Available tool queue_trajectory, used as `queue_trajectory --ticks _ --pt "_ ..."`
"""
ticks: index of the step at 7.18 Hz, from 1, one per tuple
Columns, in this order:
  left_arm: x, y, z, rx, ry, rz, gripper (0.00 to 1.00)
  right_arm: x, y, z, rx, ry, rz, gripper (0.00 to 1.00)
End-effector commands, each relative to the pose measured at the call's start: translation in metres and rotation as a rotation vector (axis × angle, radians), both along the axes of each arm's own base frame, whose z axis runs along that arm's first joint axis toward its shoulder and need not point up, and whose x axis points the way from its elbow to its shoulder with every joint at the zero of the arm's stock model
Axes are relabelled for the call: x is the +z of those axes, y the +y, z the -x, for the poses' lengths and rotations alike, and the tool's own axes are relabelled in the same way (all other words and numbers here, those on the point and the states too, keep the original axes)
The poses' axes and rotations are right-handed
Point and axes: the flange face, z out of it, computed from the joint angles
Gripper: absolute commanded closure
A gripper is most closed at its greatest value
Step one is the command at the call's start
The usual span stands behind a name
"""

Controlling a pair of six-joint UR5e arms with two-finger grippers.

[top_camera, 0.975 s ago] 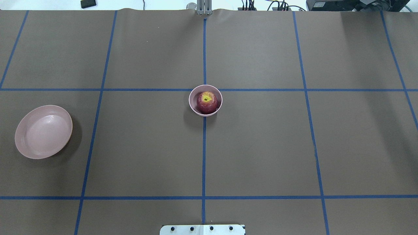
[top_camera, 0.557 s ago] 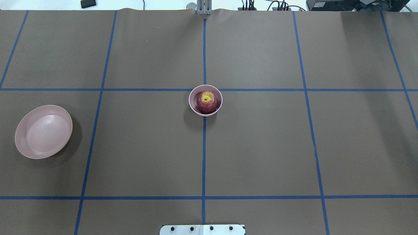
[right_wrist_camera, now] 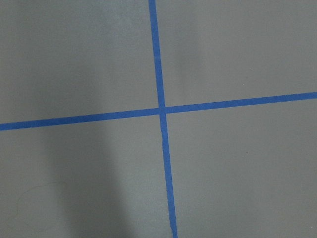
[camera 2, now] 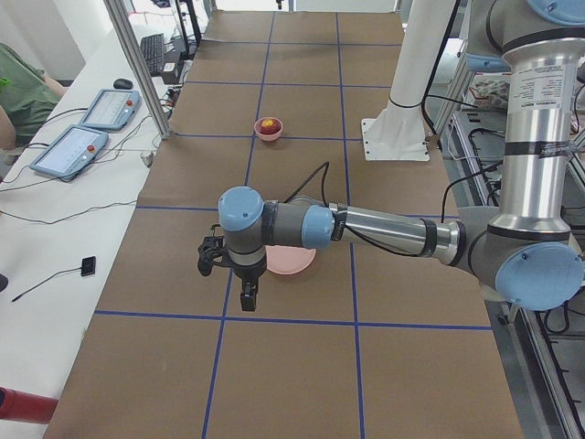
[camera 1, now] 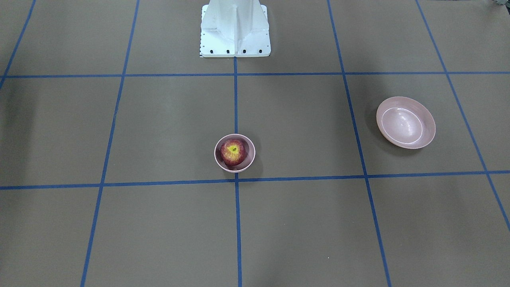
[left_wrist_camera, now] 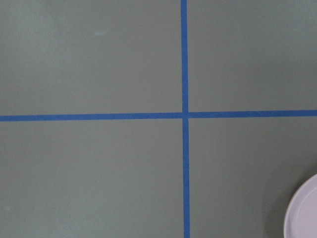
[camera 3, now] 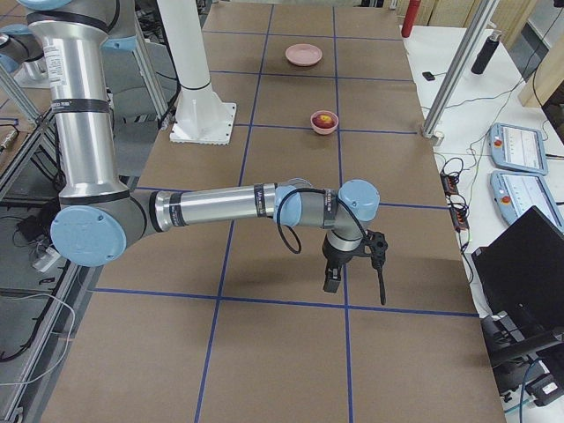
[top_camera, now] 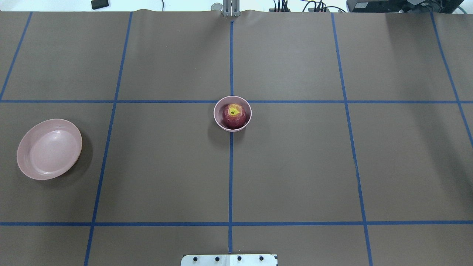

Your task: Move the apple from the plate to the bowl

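Note:
The dark red apple (top_camera: 234,115) with its yellow-green stem patch sits inside the small deep pink bowl (top_camera: 218,107) at the table's middle; both also show in the front view, apple (camera 1: 233,152) and bowl (camera 1: 249,158). The wide shallow pink plate (top_camera: 49,149) lies empty at the table's left. The left gripper (camera 2: 249,294) hangs above the table beside the plate (camera 2: 294,262), which its arm partly hides. The right gripper (camera 3: 332,278) hangs over bare table far from the bowl (camera 3: 324,126). I cannot tell whether either is open or shut.
The brown table cover carries a blue tape grid (top_camera: 231,166). The robot's white base (camera 1: 235,28) stands at the near centre edge. The plate's rim (left_wrist_camera: 304,213) shows at the corner of the left wrist view. Control tablets (camera 2: 91,128) and cables lie beyond the far edge.

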Motion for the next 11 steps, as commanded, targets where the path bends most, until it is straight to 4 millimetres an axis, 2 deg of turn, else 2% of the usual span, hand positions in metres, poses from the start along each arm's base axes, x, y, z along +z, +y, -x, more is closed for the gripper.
queue_trajectory --ticks 1,5,11 --pt "0.005 0.002 0.0 0.002 0.0 0.011 0.01 0.014 0.012 -0.001 -0.006 0.002 0.02 0.0" --pt "0.018 0.003 0.0 0.008 0.0 0.035 0.01 0.023 0.021 -0.003 -0.003 0.0 0.011 0.0" --pt "0.018 0.002 -0.001 0.008 0.001 0.036 0.01 0.022 0.021 -0.003 0.0 -0.001 0.012 0.0"
